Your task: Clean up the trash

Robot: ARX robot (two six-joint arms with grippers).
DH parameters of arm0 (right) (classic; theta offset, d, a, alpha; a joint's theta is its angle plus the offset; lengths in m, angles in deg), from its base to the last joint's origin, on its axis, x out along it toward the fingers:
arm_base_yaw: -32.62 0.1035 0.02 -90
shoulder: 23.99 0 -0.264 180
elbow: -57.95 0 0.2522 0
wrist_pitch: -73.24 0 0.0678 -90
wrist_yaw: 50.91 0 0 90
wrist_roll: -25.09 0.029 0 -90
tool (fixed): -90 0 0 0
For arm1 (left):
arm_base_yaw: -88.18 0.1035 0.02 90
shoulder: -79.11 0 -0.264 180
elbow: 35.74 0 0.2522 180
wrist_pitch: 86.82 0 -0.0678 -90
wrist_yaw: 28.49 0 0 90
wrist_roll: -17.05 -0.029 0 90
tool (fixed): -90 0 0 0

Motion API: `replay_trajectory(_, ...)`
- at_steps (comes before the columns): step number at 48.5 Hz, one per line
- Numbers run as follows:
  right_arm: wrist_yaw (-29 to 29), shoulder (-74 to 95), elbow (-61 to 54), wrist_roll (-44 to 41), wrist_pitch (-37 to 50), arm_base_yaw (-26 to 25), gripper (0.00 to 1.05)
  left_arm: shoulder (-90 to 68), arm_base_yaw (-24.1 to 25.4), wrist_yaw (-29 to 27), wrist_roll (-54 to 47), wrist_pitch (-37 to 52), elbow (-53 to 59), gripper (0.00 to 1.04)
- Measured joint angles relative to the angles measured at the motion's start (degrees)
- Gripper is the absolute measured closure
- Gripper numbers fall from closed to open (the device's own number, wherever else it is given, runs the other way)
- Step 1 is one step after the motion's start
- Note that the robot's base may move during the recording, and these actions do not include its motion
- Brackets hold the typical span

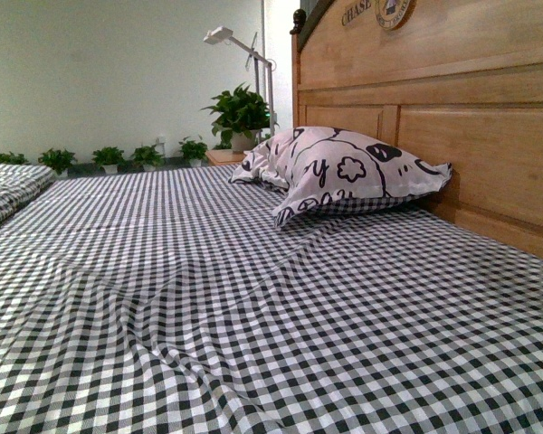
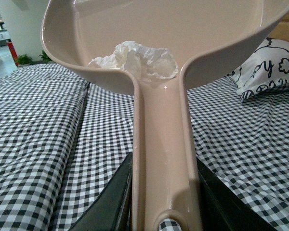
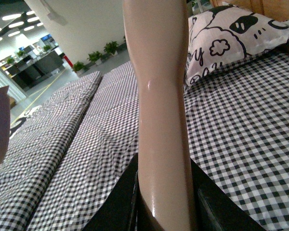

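Pinching dustpan (image 2: 164,159) handle, left hand (image 2: 164,211) lifts trash (image 2: 137,60) over bed (image 2: 38,144); right hand (image 3: 164,202) clamps beige handle (image 3: 159,96).

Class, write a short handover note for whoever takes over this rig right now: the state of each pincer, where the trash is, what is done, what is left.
Left pincer: shut on the dustpan handle, pan held above the checked bed.
Right pincer: shut on a beige handle; its far end is out of view.
Trash: the crumpled white wad lies inside the dustpan, near the handle.
Done: trash is off the bed.
Left: probably carry the pan level and empty it; no bin is in view.
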Motion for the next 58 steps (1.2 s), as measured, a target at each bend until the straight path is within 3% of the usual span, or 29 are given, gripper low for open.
replay_trajectory(13,-17.73,-5.44,-1.84,0.59,-2.95,15.1,0.84,6.95,-5.7,-9.53,0.28,-3.43,2.86,0.77)
replay_trajectory(20,-23.45,-7.76,-2.95,-0.09,-3.63,18.12,0.84,7.5,-7.43,-11.13,1.27,-3.19,4.33,0.77)
replay_trajectory(32,-26.51,-8.5,-4.07,-1.86,-5.01,17.2,0.84,8.09,-7.93,-11.26,3.04,-2.8,5.75,0.77)
replay_trajectory(58,-26.53,-8.92,-4.15,-2.47,-5.09,17.05,0.84,8.11,-7.96,-11.26,3.23,-2.69,5.75,0.77)
